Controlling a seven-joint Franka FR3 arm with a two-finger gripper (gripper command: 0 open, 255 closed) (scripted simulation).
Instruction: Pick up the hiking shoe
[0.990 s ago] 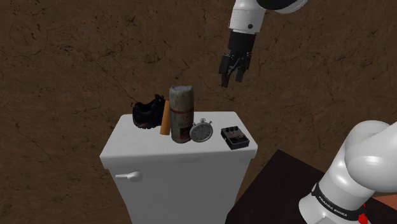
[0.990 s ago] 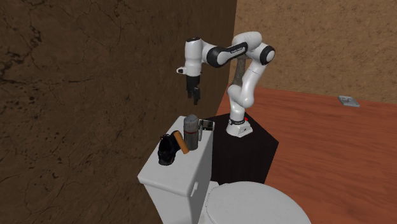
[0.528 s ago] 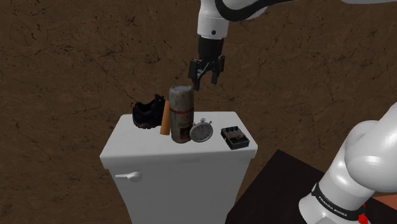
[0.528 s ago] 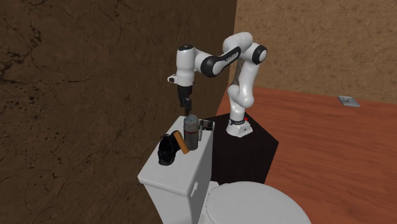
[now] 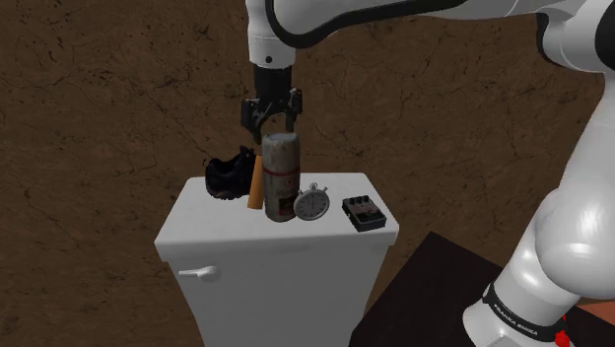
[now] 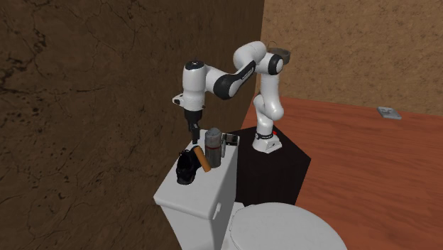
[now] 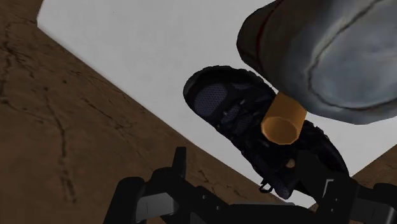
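Shoe [image 5: 230, 175] [image 6: 186, 169] [image 7: 242, 114], black, is seen lying on the white tank [image 5: 266, 286] [image 6: 195, 195] [image 7: 146, 57] lid, at the lid's far corner on the shoulder view's left, close to the brown wall [image 5: 99, 99]. An orange tube [image 5: 256, 185] [image 6: 203, 158] [image 7: 283, 124] is leaned up between shoe and can [image 5: 281, 177] [image 6: 213, 148] [image 7: 324, 57]; tube is touching the shoe's side, per wrist cam. Can is upright, grey w/ red label, just beside the shoe on the shoulder view's right. Further right on the lid: stopwatch [image 5: 312, 203] against the can's base, then a black pedal [image 5: 363, 213] near the lid's edge, apart from the rest. Gripper [image 5: 272, 120] [image 6: 192, 131] [image 7: 254, 170] is pointed straight down and held above the lid, approx. over the shoe/can gap; in the shoulder view its tips are level w/ the can's top. Jaws are apart, nothing is clasped. In the wrist cam the shoe is framed between the two fingers but well below them, no contact. Flush lever [image 5: 200, 272] is seen on the tank front.
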